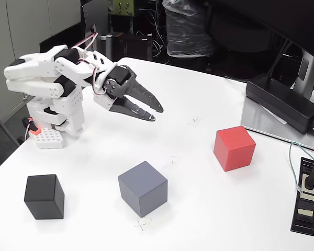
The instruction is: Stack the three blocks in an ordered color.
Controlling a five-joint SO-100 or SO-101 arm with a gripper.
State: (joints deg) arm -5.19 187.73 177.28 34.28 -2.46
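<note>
White and round-edged, the counter (209, 94) takes up most of the frame, and behind it, along the top, we see a dim clutter of cables, dark equipment and something wrapped in clear plastic.

At the upper left of the frame stands the white arm (47, 78), its base sitting near the counter's left edge. Our view shows the hand (155, 114) reaching out toward the middle of the frame, hanging above the counter with its two dark fingers parted a little at the tips. It is released and grips nothing.

We count three cubes, all resting flat on the counter and well apart from one another. The black block (44, 196) sits at the lower left of the frame. The grey block (143, 188) lies at lower centre, turned so that a corner faces us. The red block (234, 148) is right of centre, somewhat higher in the frame than the other two. None of them touches the hand, and none is stacked.

Small pencilled crosses mark the counter near the grey block and between the cubes. At the right of the frame, a long black power brick (282, 102) lies on a grey monitor base (267, 123), and a flat black power strip (307, 194) with a plug in it sits by the lower right edge.
</note>
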